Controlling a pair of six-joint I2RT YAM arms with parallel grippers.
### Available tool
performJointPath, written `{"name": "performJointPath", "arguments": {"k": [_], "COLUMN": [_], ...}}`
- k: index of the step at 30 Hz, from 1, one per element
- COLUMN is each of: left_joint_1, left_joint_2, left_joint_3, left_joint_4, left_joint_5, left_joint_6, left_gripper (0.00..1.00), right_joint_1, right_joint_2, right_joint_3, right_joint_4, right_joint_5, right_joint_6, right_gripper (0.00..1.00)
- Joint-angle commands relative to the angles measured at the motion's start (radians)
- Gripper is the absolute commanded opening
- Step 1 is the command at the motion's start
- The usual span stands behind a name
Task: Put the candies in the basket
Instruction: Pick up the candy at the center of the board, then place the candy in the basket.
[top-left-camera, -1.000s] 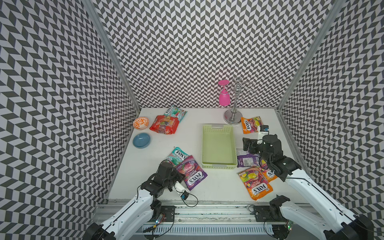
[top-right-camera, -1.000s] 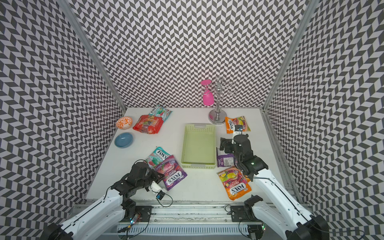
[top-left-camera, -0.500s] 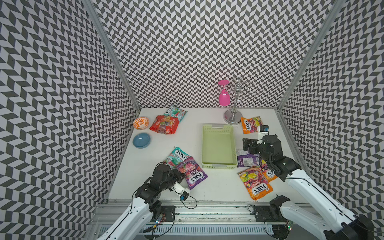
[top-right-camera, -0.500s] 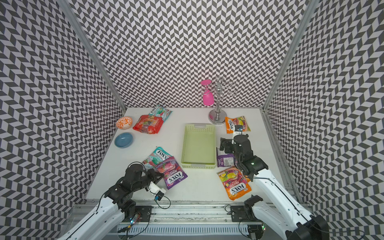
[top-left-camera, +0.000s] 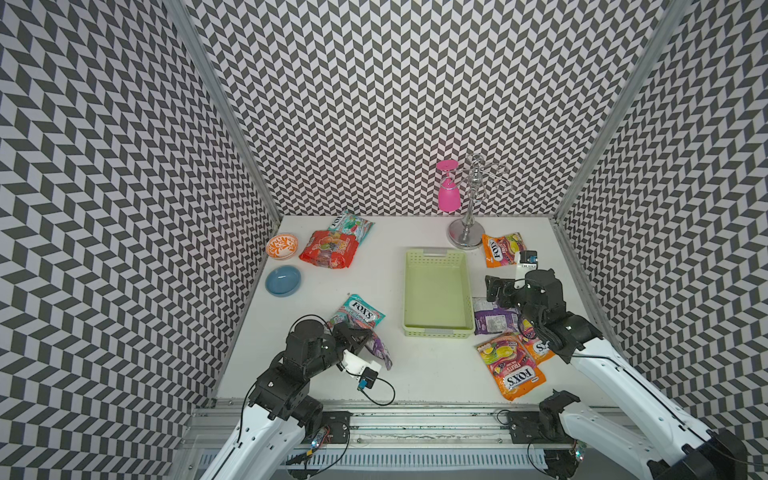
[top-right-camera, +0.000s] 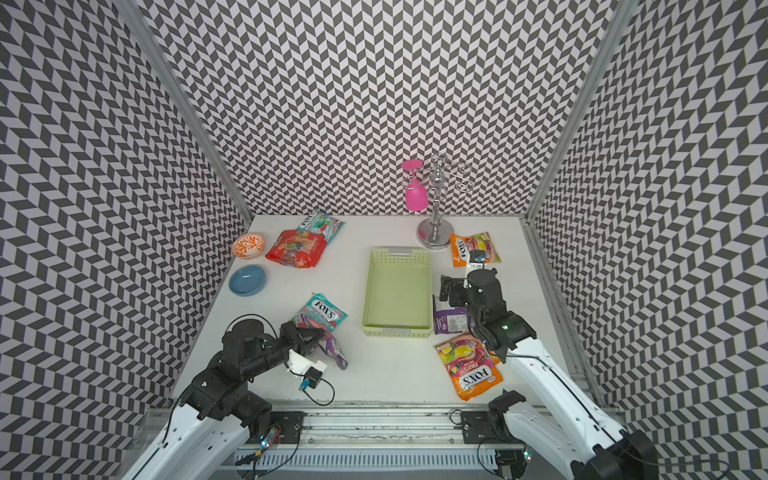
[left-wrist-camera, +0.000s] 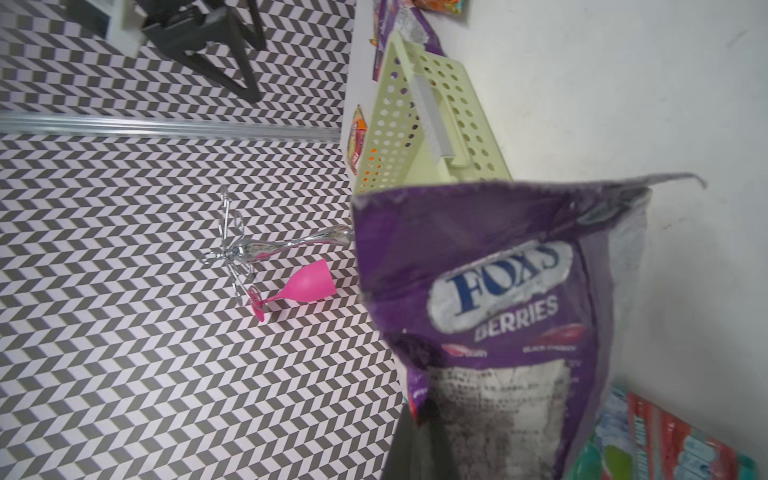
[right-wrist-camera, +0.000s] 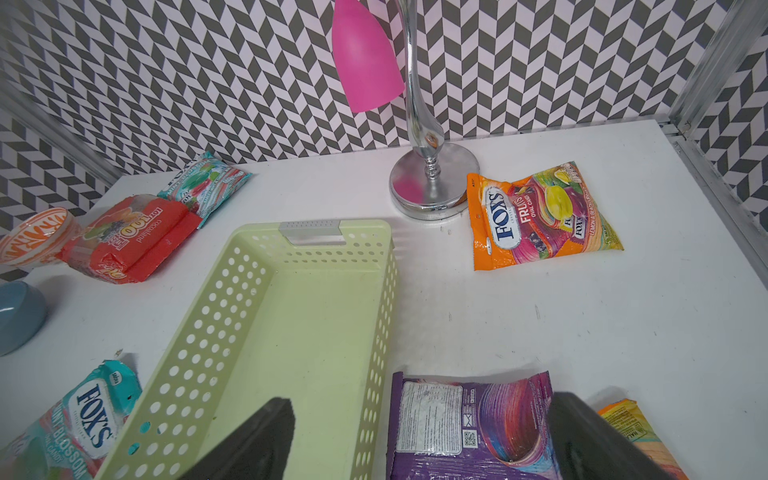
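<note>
Pretty clearly a robot lab test cell, not anybody's kitchen. The white table is boxed in on three sides by black-and-white chevron panels held in bare aluminium posts. On the near side of the pale green basket, a metal rail runs along the table edge, with a left arm and a right arm mounted on it and a loose cable on show. Past the basket, a chrome stand with a pink glass hanging on it looks like a prop.
</note>
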Motion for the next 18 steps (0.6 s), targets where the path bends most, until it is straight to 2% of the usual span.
{"name": "performJointPath", "arguments": {"k": [1, 5, 8, 12, 18], "left_joint_1": [-0.004, -0.011, -0.034, -0.095, -0.202], "left_joint_2": [0.034, 0.145, 0.262, 0.438, 0.624], "left_joint_3": [0.105, 0.199, 0.291, 0.429, 0.556], "left_joint_4": [0.033, 0.054, 0.106, 0.116, 0.138], "left_joint_5": [0.038, 0.041, 0.003, -0.053, -0.113], "left_joint_6": [-0.129, -0.22, -0.352, -0.507, -0.675], "left_gripper": [0.0, 0.0, 0.0, 0.0, 0.0], "right_joint_1": [-0.004, -0.003, -0.003, -0.003, -0.023], "right_joint_2": [-0.011, -0.005, -0.003, -0.006, -0.012], "right_joint_3": [-0.008, -0.008, 0.005, 0.014, 0.057], "right_joint_4": [0.033, 0.035, 0.02, 0.002, -0.08], "right_joint_5": [0.013, 0.006, 0.009, -0.017, -0.031], "right_joint_6": [0.005, 0.004, 0.014, 0.027, 0.048], "right_gripper": [0.99, 0.99, 0.99, 0.99, 0.99]}}
